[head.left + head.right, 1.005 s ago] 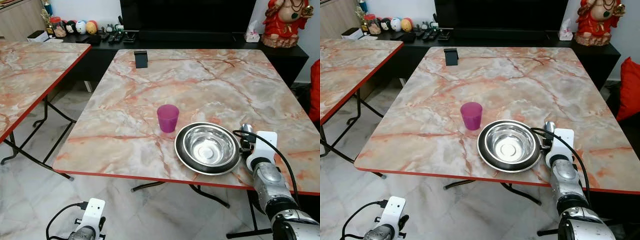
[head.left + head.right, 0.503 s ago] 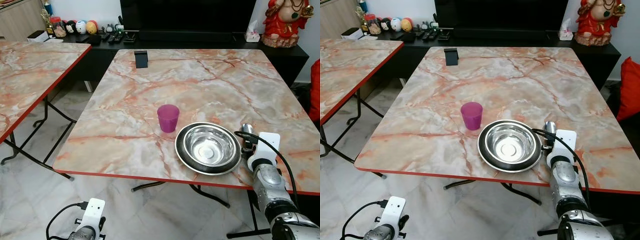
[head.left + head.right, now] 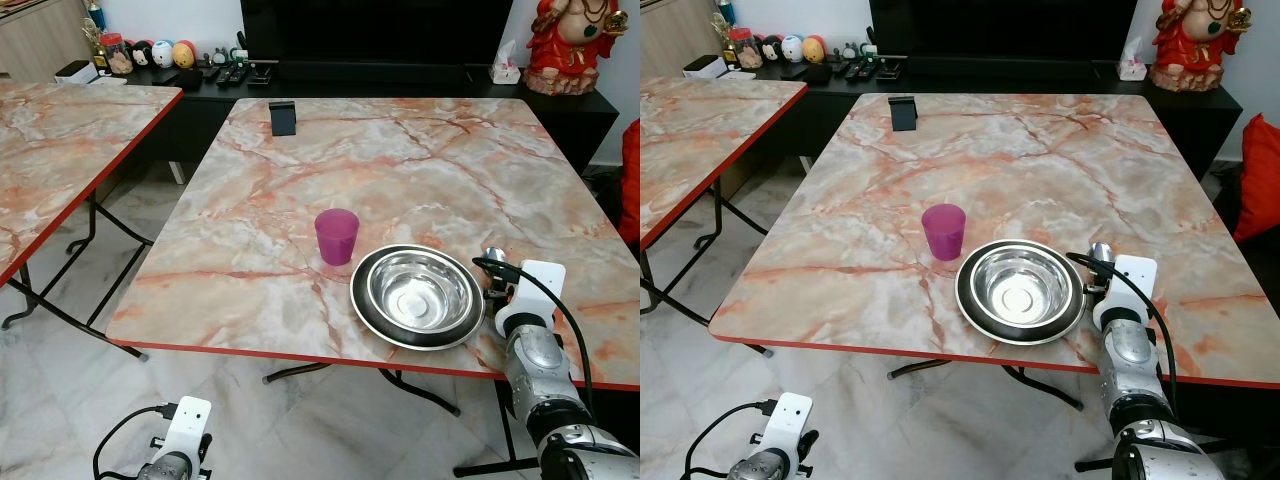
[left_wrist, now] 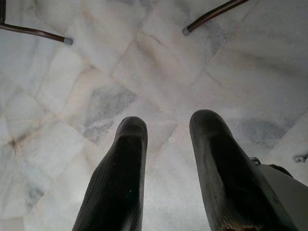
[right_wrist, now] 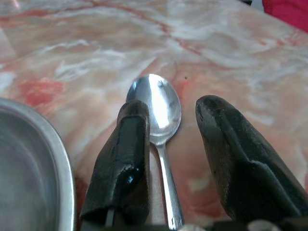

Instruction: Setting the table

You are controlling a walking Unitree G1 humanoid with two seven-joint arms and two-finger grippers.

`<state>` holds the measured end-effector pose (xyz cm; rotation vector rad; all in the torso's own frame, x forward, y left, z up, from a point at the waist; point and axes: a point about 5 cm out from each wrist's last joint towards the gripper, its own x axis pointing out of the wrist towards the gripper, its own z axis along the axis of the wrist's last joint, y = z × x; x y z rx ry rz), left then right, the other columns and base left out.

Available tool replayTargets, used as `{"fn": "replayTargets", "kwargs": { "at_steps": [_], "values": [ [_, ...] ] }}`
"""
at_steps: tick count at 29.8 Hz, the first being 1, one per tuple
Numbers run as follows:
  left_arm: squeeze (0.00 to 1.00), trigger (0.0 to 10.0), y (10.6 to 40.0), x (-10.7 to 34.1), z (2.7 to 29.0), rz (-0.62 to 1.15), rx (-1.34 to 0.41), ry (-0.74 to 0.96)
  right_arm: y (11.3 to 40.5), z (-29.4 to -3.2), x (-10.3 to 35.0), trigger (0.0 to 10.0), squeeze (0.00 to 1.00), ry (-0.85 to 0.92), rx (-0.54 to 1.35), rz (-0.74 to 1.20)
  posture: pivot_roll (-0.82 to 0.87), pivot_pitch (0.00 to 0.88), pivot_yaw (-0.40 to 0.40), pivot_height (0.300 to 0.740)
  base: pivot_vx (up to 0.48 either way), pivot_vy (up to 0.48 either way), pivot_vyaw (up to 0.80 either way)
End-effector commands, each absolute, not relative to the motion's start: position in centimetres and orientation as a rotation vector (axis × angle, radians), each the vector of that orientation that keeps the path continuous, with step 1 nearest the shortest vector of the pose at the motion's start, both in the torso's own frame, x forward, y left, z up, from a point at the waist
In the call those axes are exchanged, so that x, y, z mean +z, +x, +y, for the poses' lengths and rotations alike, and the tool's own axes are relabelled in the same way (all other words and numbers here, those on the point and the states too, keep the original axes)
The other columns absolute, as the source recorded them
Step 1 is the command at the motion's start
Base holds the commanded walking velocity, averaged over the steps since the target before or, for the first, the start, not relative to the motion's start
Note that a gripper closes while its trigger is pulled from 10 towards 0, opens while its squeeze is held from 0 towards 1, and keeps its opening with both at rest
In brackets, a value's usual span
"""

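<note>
Spoon [image 5: 160, 126] flat on table — bowl end away from right gripper [image 5: 175, 159].

A purple cup [image 3: 336, 236] stands beside a steel bowl [image 3: 418, 296] on the table [image 3: 420, 170].

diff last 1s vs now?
The right gripper has drawn back slightly from the bowl toward the table's right edge, open over the spoon lying on the table. Bowl, purple cup and the idle left gripper are unchanged.

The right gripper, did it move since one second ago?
Yes. The right gripper drew back from the bowl toward the table's right edge, open over the spoon.
</note>
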<state>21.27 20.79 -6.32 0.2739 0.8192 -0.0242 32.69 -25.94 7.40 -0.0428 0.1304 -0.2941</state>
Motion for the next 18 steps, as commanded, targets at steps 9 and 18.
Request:
{"fn": "replayTargets", "kwargs": {
  "at_steps": [9,18],
  "values": [
    [0.0,10.0,20.8,-6.5,21.0,0.824,-0.031,0.292,32.1,-27.2,9.9,10.0,0.0,-0.084,-0.394,-0.064,0.05,0.013,0.037,0.74,0.0,0.0,0.0],
    [0.0,10.0,20.4,-6.7,21.0,0.824,-0.027,0.286,31.3,-26.7,11.9,10.0,0.0,-0.098,-0.403,-0.204,0.05,0.018,0.031,0.74,0.0,0.0,0.0]
  ]
}}
